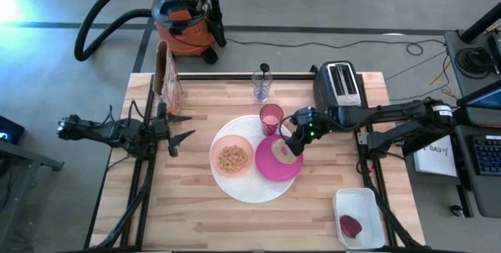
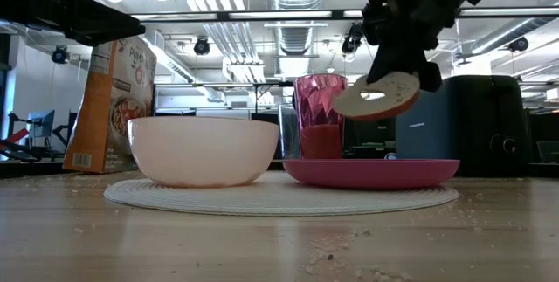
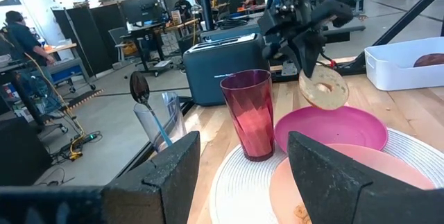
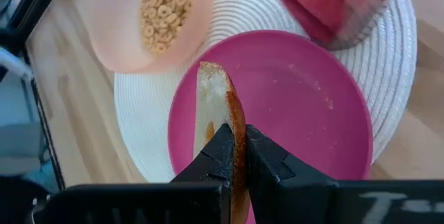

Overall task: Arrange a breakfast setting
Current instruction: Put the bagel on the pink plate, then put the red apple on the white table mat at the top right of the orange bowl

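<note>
From above, the right gripper (image 1: 292,145) is hanging over the smaller magenta plate (image 1: 270,168), which is overlapping the right edge of the large white round plate (image 1: 249,186). It is clenching a pale toasted bagel half (image 1: 287,157). The pale pink bowl (image 1: 232,157) of cereal is sitting on the left part of the white plate, the translucent pink cup (image 1: 271,117) is standing at the white plate's far edge, and the clear glass (image 1: 261,85) is standing farther back with what seems to be the spoon in it. The left gripper (image 1: 178,127) is waiting well left of the white plate, its fingers parted and empty.

From table height, the bagel half is hanging tilted in the air, clear of the magenta plate beneath it, gripped from above by the right gripper (image 2: 403,65).

From the left wrist, the bagel half (image 3: 323,90) is dangling above the far rim of the magenta plate (image 3: 350,127), just beside the pink cup (image 3: 250,113). The teal-handled spoon (image 3: 146,106) is standing in the clear glass (image 3: 163,116).

From the right wrist, the two dark fingers (image 4: 223,156) are pinching the bagel half (image 4: 220,116) edge-on, with the magenta plate (image 4: 312,113) directly below.

I judge the step in hand to be setting the bagel onto the magenta plate. The next move calls for lowering until the bagel is touching the plate, then letting go without knocking the cup.
</note>
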